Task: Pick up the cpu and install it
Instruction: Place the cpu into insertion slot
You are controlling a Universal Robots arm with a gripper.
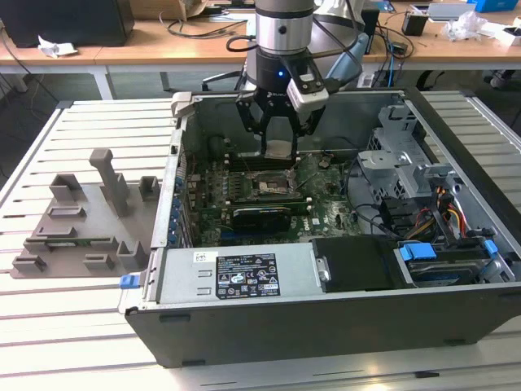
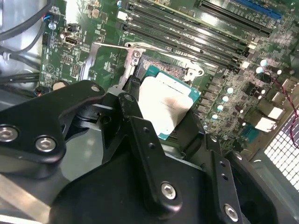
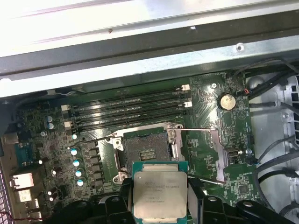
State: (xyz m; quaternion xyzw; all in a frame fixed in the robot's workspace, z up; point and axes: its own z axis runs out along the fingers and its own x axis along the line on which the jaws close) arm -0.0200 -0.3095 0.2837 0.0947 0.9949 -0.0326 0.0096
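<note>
The cpu (image 3: 160, 192) is a small flat square chip with a silvery metal top and a green rim. My gripper (image 1: 279, 148) is shut on the cpu (image 1: 279, 148) and holds it above the motherboard inside the open computer case. In both wrist views the black fingers (image 2: 140, 135) clamp two opposite edges of the cpu (image 2: 164, 105). The open socket (image 3: 145, 150) with its raised metal frame lies just beyond the chip on the green board. In the exterior view the socket (image 1: 271, 186) sits below and slightly in front of the held chip.
Black memory slots (image 3: 131, 112) run beside the socket. A thin metal latch lever (image 3: 198, 130) sticks out from the socket. The power supply (image 1: 244, 277) fills the case's near side and drive cages (image 1: 407, 155) stand on the exterior view's right. A grey fixture tray (image 1: 81, 220) lies outside the case.
</note>
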